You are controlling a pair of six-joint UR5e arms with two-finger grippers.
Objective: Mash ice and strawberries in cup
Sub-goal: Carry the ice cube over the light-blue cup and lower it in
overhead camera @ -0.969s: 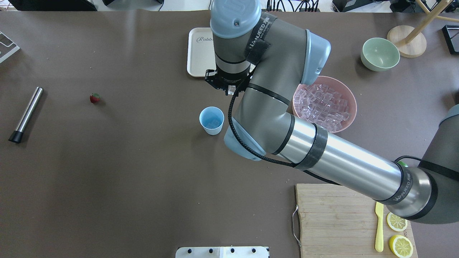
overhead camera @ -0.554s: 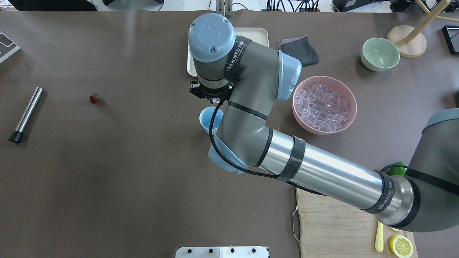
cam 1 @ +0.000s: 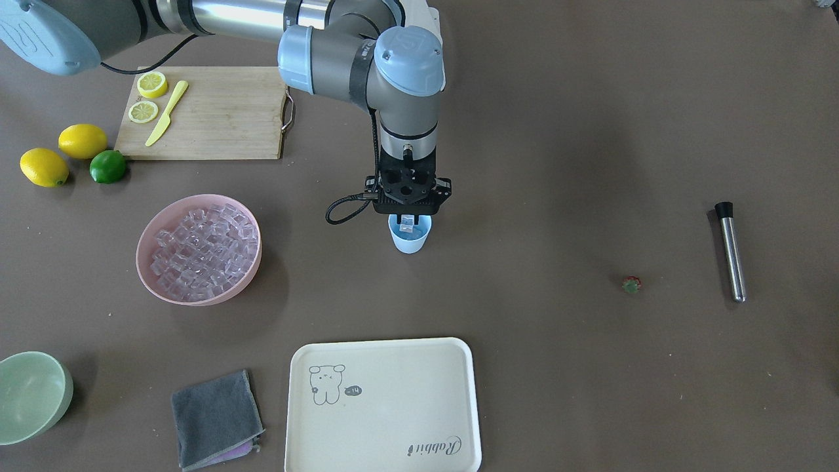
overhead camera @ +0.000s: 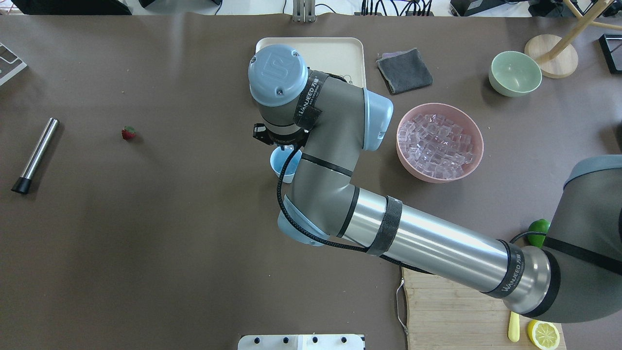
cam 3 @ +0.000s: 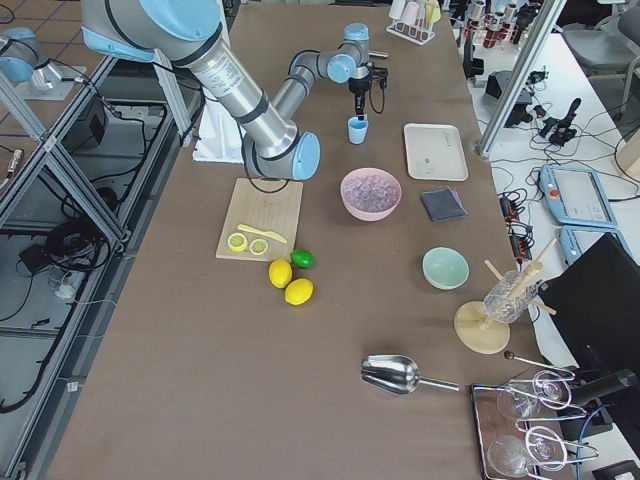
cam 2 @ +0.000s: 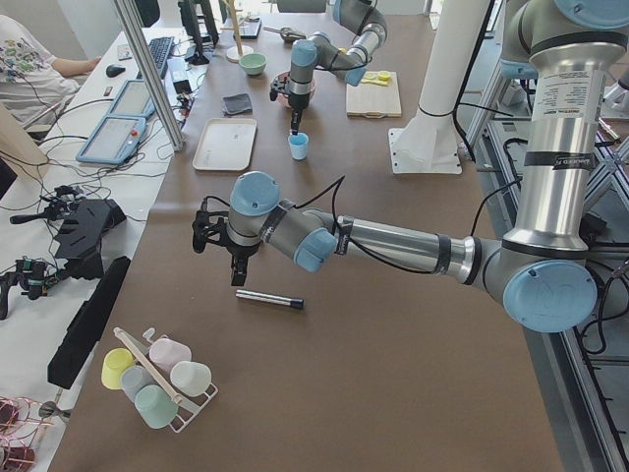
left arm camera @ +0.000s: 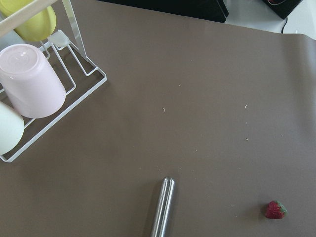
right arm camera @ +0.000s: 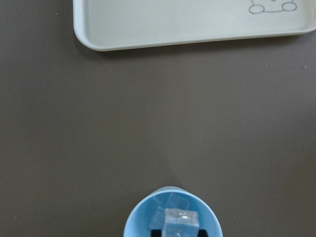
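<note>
The light-blue cup (cam 1: 411, 241) stands mid-table and holds a couple of ice cubes (right arm camera: 173, 201). My right gripper (cam 1: 408, 220) hangs straight over the cup's mouth, shut on one clear ice cube (right arm camera: 181, 220). In the overhead view the wrist hides part of the cup (overhead camera: 278, 166). More ice (cam 1: 200, 246) fills the pink bowl (cam 1: 204, 299). The strawberry (cam 1: 631, 284) lies alone on the table, far from the cup, and also shows in the left wrist view (left arm camera: 275, 210). My left gripper (cam 2: 236, 267) hovers near the strawberry's end of the table; I cannot tell if it is open or shut.
A metal muddler (cam 1: 731, 252) lies beyond the strawberry. A cream tray (cam 1: 383, 406), grey cloth (cam 1: 215, 418) and green bowl (cam 1: 33, 393) sit across the table. A cutting board (cam 1: 216, 111) with lemon slices and a knife, two lemons and a lime (cam 1: 107, 166) are near my right base. A cup rack (left arm camera: 34, 94) stands by my left wrist.
My right arm has swung from beside the tray to directly over the cup, carrying the ice cube. The strawberry and muddler have not moved.
</note>
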